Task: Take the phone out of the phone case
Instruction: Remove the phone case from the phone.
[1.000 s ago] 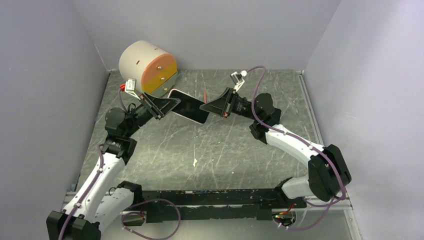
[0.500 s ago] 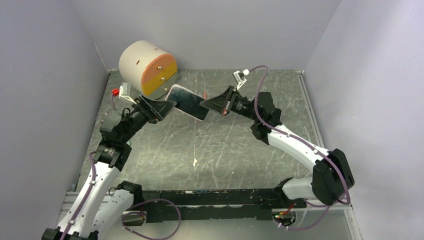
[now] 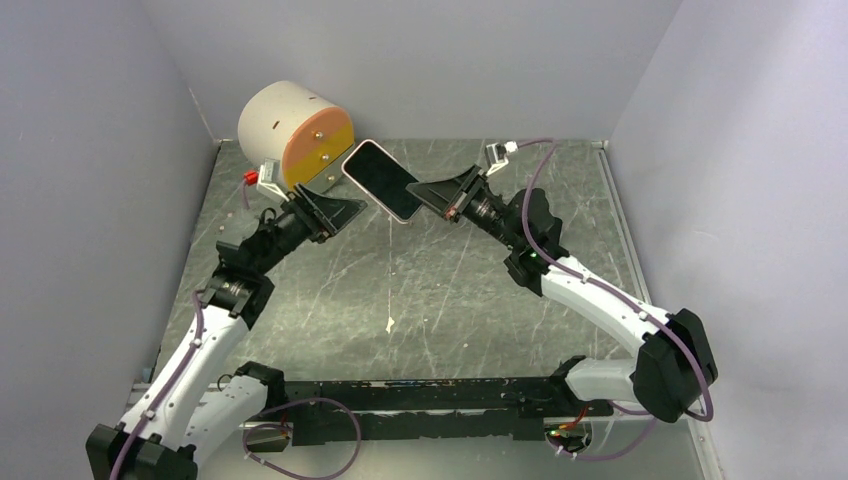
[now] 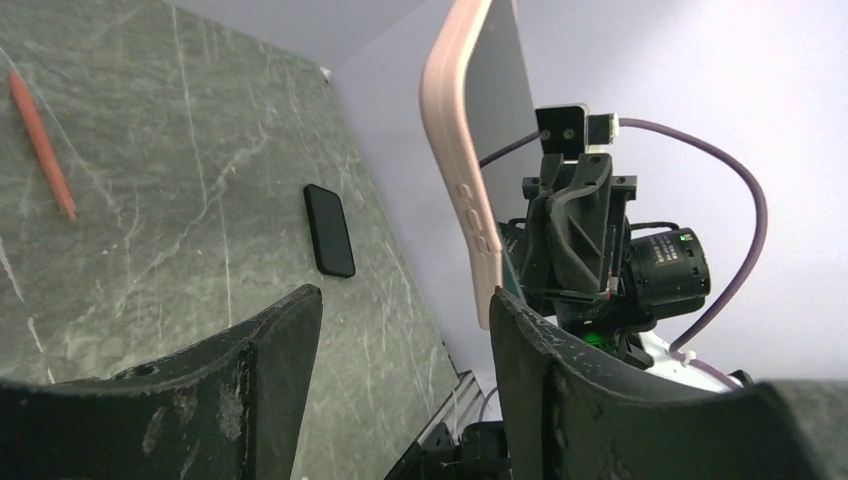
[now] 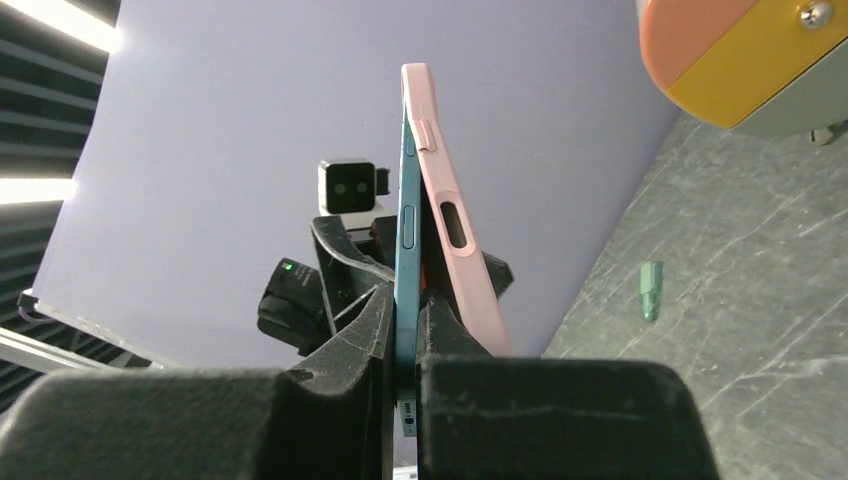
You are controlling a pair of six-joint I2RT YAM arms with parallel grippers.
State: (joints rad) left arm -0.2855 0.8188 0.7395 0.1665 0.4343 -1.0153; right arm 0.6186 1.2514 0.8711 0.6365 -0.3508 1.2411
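Grip: our right gripper [image 5: 405, 335] is clamped on the near end of the phone [image 5: 405, 220], holding it on edge in the air above the table [image 3: 450, 290].
Free hand: our left gripper [image 4: 403, 300] has its jaws spread and grasps nothing, just beside the phone's far end.
Phone case: the pink phone case [image 5: 447, 215] covers the phone's back. Close to the right gripper it seems to gape away from the body.
Handling: we judge the phone stiff, smooth and glass-faced, so slippery and breakable if dropped. The case looks soft and bendy.
Where to hold: we would clamp the phone by its bare edges and take the case by its lip at the free end.
Beyond: a white-and-orange drum [image 3: 295, 132] lies past the left gripper.
Hard to tell: whether one right jaw sits inside the case, because the clamped corner is hidden.
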